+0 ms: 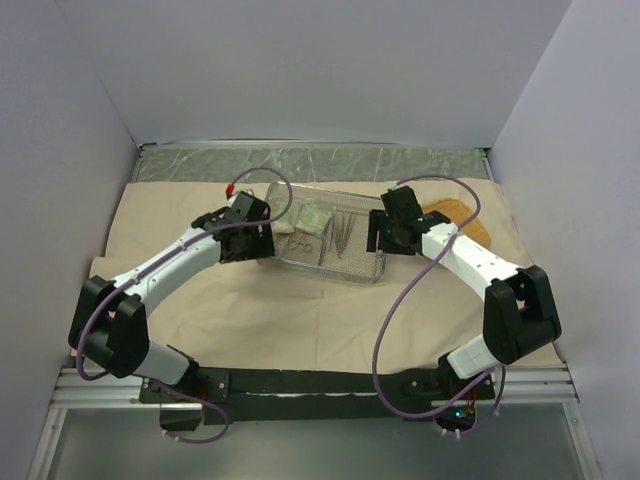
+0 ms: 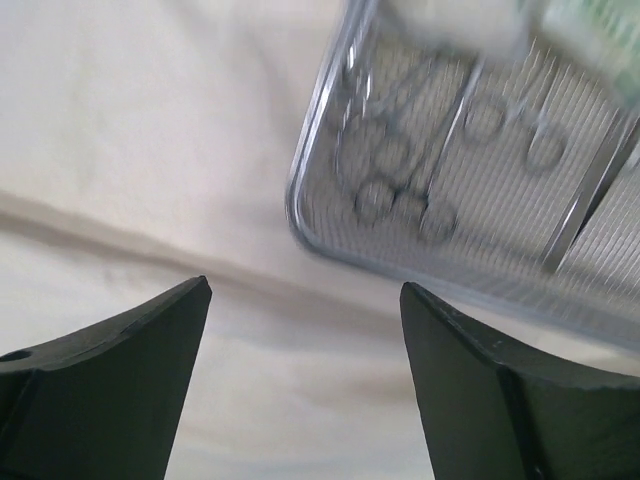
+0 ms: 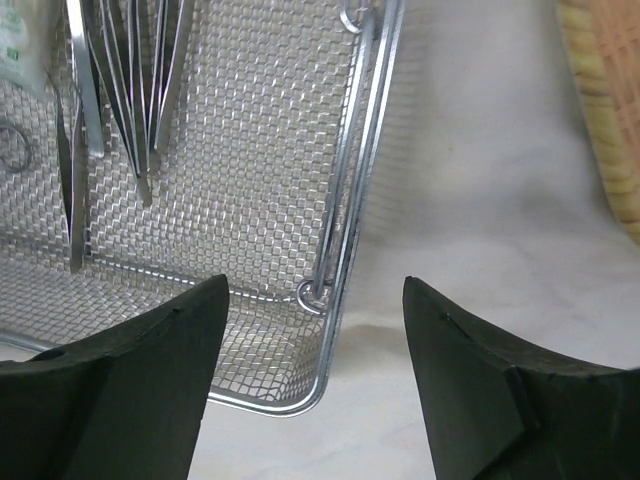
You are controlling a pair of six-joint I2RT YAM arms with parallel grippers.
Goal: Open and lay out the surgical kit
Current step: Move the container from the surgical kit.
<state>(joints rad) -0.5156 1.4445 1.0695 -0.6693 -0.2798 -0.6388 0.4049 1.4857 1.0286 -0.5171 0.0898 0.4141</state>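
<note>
The steel wire-mesh tray (image 1: 330,273) rests on the spread beige wrapping cloth (image 1: 300,320). In it lie green-white packets (image 1: 312,220) and steel instruments (image 1: 340,235). My left gripper (image 1: 268,238) hovers at the tray's left end, open and empty; in its wrist view, gripper (image 2: 305,285) is over bare cloth (image 2: 150,120), with the blurred tray (image 2: 300,215) and ring-handled forceps (image 2: 390,170) beyond. My right gripper (image 1: 383,232) is at the tray's right end, open. In its wrist view, gripper (image 3: 316,282) straddles the tray's rim (image 3: 345,200); thin tweezers (image 3: 120,80) lie inside.
An orange woven pad (image 1: 455,213) lies on the cloth just right of the tray, behind my right arm, also seen as the pad (image 3: 610,100) at the right wrist view's edge. Grey walls close in the table on three sides.
</note>
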